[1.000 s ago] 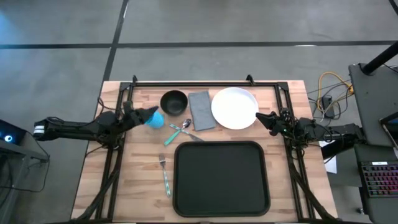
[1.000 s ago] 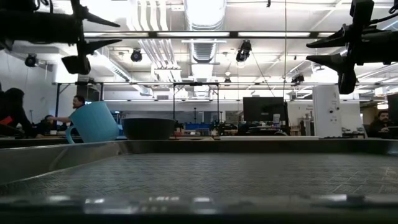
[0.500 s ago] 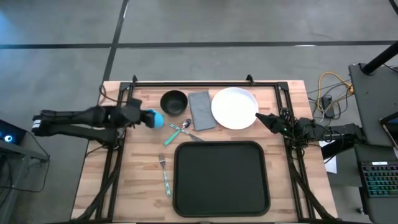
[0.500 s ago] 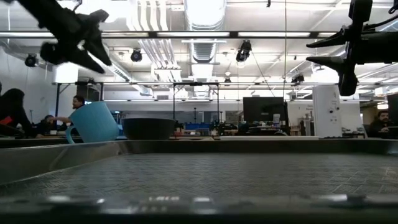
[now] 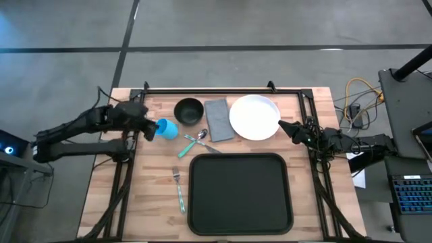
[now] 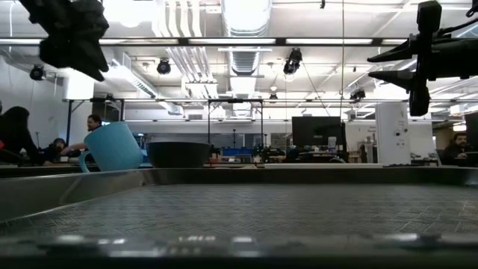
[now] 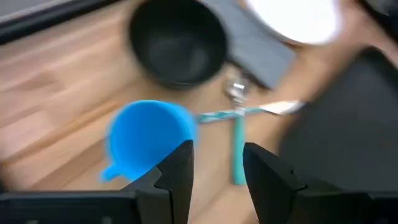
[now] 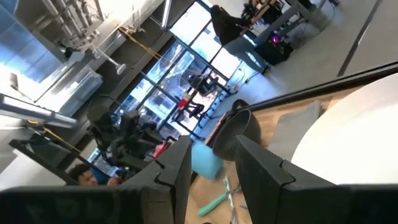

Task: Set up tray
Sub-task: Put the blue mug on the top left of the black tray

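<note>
The black tray (image 5: 239,194) lies at the table's near middle, and its rim (image 6: 239,175) fills the low view's foreground. A white plate (image 5: 254,117), grey napkin (image 5: 217,119), black bowl (image 5: 189,111) and blue cup (image 5: 167,128) stand in a row along the far side. My left gripper (image 5: 146,125) is open, raised above the table just left of the cup (image 7: 149,134) and tipped down toward it. My right gripper (image 5: 285,127) is open, held level in the air off the plate's right edge (image 8: 354,134).
A spoon (image 5: 200,138) and a teal-handled utensil (image 5: 185,148) lie between the cup and the tray. A teal-handled fork (image 5: 179,191) lies left of the tray. Black frame rails (image 5: 223,90) run along the far and side edges. People sit in the room behind (image 6: 15,134).
My left gripper has drawn back from the cup toward the table's left edge, come down, and tipped from level to pointing downward. The cup has stayed in place. My right arm has kept still.
</note>
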`<control>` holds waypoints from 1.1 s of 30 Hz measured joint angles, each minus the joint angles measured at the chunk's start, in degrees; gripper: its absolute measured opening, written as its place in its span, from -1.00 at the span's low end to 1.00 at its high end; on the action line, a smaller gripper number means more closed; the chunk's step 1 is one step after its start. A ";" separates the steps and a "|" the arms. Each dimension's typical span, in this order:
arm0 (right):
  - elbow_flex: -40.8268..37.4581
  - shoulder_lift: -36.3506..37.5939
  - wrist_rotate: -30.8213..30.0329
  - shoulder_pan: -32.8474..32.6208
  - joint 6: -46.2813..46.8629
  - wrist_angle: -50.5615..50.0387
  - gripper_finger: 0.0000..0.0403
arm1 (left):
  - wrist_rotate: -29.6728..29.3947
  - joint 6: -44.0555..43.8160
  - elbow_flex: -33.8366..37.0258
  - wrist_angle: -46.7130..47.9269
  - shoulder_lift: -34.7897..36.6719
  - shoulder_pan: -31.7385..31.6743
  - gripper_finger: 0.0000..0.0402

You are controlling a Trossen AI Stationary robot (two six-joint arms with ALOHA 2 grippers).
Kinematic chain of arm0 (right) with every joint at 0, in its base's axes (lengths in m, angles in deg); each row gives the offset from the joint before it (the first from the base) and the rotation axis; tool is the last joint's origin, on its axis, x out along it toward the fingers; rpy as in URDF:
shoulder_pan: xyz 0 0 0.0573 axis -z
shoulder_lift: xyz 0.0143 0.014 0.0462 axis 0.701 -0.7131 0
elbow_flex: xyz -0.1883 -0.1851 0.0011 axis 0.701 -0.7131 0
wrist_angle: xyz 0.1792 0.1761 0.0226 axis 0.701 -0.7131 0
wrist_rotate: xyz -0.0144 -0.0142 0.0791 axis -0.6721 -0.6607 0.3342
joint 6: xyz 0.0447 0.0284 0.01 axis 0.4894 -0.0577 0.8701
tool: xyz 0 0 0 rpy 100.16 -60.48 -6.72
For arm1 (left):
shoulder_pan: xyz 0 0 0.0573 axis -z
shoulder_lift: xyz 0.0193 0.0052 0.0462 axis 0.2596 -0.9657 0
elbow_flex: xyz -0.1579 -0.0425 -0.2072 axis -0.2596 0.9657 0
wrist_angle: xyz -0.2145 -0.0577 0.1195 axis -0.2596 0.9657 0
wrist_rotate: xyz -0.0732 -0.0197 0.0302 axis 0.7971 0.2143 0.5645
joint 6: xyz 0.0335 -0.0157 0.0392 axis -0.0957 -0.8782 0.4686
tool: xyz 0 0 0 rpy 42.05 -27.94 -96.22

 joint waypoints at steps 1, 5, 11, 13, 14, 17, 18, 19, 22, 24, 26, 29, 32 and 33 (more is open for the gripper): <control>0.00 0.00 0.00 0.00 -0.01 -0.01 -0.45 | 1.77 2.64 1.51 -2.18 -0.11 0.34 -0.40; 0.00 0.05 0.23 0.00 0.00 -0.03 -0.45 | 6.06 8.96 7.98 -8.74 -1.84 1.97 -0.40; 0.00 0.09 3.49 0.00 2.46 -0.01 -0.45 | 5.92 9.11 11.42 -10.44 -3.59 1.93 -0.40; 0.00 0.05 4.17 -0.01 4.08 -0.15 -0.45 | 5.91 9.09 10.84 -9.79 -3.35 1.93 -0.40; 0.00 0.11 4.74 -0.01 4.33 -0.24 -0.45 | 5.90 9.11 10.07 -9.87 -3.14 1.92 -0.40; 0.00 0.08 5.05 -0.02 4.37 -0.32 -0.45 | 4.30 9.18 7.25 -9.55 -2.06 1.90 -0.39; 0.00 0.07 5.00 -0.02 4.46 -0.33 -0.45 | 2.84 9.17 6.42 -8.45 -2.00 1.76 -0.38; 0.00 0.04 4.95 -0.02 4.48 -0.33 -0.45 | 0.82 8.93 5.57 -7.52 -2.13 1.53 -0.35; 0.00 0.04 4.80 0.00 4.50 -0.31 -0.45 | -6.78 7.90 3.40 -5.74 -3.56 0.11 -0.23; 0.00 0.04 4.79 0.00 4.50 -0.32 -0.45 | -10.33 7.76 2.46 -5.57 -5.23 -1.50 -0.11; 0.00 0.04 4.67 0.00 4.50 -0.31 -0.45 | -10.56 7.76 1.88 -5.78 -7.91 -3.79 0.00; 0.00 0.04 3.31 0.00 4.50 -0.31 -0.45 | -10.07 10.89 1.90 -4.24 -12.48 -8.26 0.11; 0.00 0.06 1.74 0.00 4.52 -0.29 -0.45 | -6.74 15.83 1.92 -2.85 -16.46 -13.43 0.14; 0.00 0.07 1.57 0.00 4.52 -0.30 -0.45 | -4.98 17.84 1.98 -2.40 -17.03 -15.19 0.14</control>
